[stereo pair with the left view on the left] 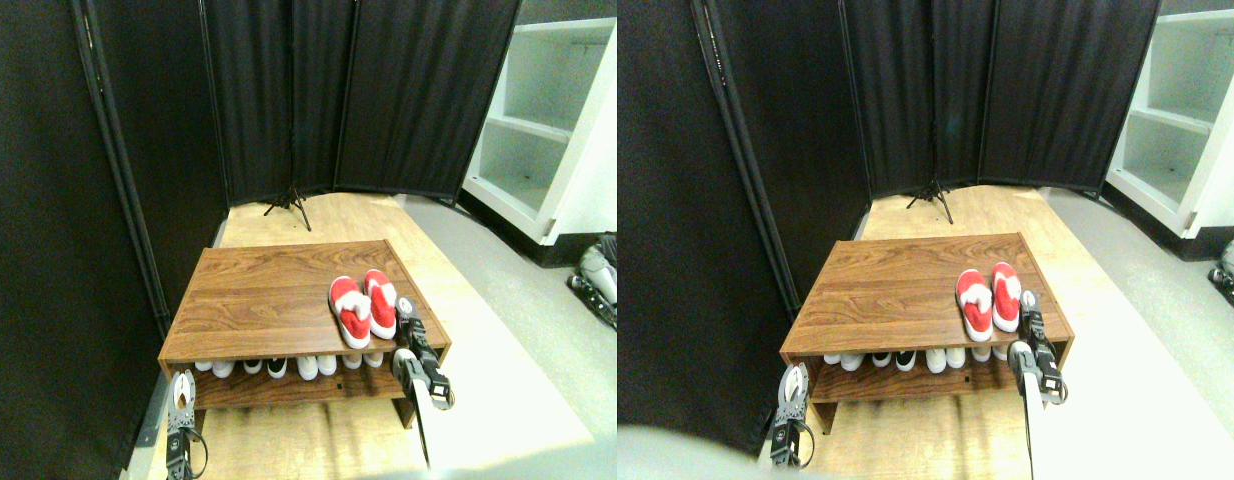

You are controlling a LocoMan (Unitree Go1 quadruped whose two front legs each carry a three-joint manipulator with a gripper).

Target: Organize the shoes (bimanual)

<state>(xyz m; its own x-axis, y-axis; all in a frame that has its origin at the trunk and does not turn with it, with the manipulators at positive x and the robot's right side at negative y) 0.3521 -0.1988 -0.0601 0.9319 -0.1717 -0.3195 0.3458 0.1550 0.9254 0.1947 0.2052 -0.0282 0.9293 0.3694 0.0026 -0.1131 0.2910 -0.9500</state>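
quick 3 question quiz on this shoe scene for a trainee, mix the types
1. True or false: the red shoes lie side by side on top of the wooden rack.
2. Multiple choice: which tool is nearest the red shoes? A) left tool B) right tool C) both equally near
3. Short answer: what shows on the rack's lower shelf?

Key:
1. True. They sit together on the right part of the top.
2. B. The right tool is just beside the right-hand shoe; the left tool hangs low at the rack's front left corner.
3. A row of white and black shoes, only the toes visible.
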